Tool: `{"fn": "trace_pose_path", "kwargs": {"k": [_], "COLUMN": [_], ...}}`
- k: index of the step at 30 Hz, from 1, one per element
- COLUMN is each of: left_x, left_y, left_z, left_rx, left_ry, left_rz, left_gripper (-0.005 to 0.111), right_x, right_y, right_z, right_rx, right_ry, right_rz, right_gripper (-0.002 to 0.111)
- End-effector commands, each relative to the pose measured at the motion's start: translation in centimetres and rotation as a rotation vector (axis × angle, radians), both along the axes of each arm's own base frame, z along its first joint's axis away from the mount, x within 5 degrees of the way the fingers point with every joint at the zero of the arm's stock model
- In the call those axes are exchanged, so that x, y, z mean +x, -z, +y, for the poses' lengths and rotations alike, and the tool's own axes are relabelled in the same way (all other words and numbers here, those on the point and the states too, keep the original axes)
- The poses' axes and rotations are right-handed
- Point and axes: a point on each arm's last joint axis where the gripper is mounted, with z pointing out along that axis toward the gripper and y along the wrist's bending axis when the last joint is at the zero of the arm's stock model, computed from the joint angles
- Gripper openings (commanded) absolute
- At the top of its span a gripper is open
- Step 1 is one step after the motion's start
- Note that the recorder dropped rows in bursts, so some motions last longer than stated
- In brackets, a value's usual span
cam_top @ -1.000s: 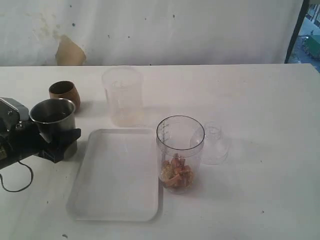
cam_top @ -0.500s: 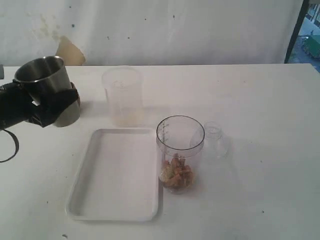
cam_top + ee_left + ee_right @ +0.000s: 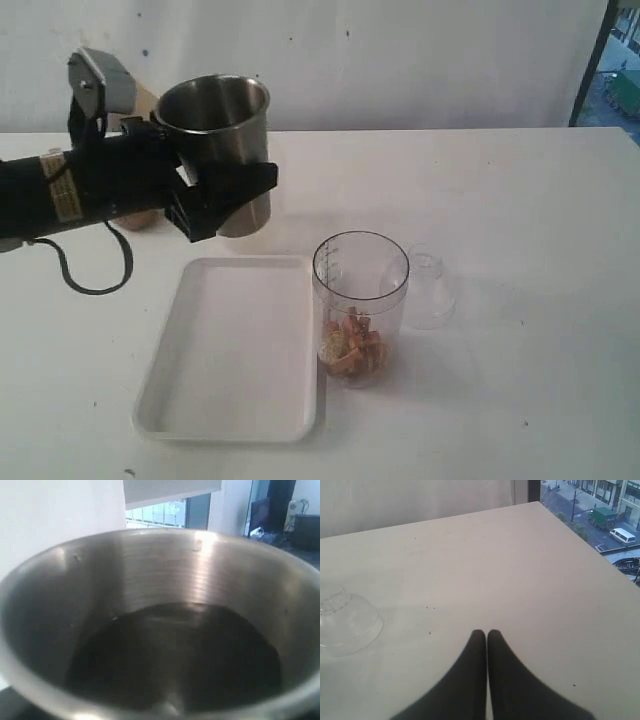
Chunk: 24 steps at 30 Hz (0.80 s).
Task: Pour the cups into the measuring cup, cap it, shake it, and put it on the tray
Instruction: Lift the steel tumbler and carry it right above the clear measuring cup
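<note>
White table (image 3: pixel 520 200), stained white wall (image 3: pixel 400 60), corner window (image 3: pixel 623 80)

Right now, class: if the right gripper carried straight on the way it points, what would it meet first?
Probably nothing but bare table: the shut right gripper points across it towards the far edge. The cap lies off to one side, out of that line. How high the gripper is above the table is unclear.

Left arm (image 3: pixel 60 190) aloft with a grip, right gripper (image 3: pixel 486 636) closed
The black left arm reaches in roughly level from the left edge of the exterior view; the left gripper (image 3: pixel 232 192) clamps the lower part of the upright steel tumbler (image 3: pixel 215 115), held in the air. The right gripper appears only in its wrist view, its dark fingers (image 3: pixel 465 680) pressed together tip to tip
</note>
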Motion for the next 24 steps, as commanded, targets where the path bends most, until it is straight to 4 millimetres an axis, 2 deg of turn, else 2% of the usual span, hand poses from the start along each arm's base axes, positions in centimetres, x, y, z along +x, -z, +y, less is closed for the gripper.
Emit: {"fn": "trace_pose_path", "kwargs": {"k": [1, 5, 14, 24], "left_x": [0.3, 1.2, 1.9, 2.3], "left_y": [-1.9, -0.8, 2.1, 1.7], "left_z": [-2.2, -3.9, -4.5, -4.3], "left_rx": [-0.004, 0.044, 0.131, 0.156], "left_ry": [0.006, 0.046, 0.074, 0.027], "left_rz": [-0.061, -0.105, -0.164, -0.278], "left_gripper": [0.0, 0.0, 0.0, 0.0], "right_x": [0.0, 0.0, 0.0, 0.0], "right_y": [0.1, 0.1, 0.1, 0.1], "right_z": [0.0, 0.0, 0.0, 0.0], "right_rx": [0.005, 0.005, 0.005, 0.005], "right_ry": [0.003, 0.003, 0.003, 0.003], "right_rz": [-0.006, -0.006, -0.006, -0.006], "right_gripper": [0.0, 0.0, 0.0, 0.0]}}
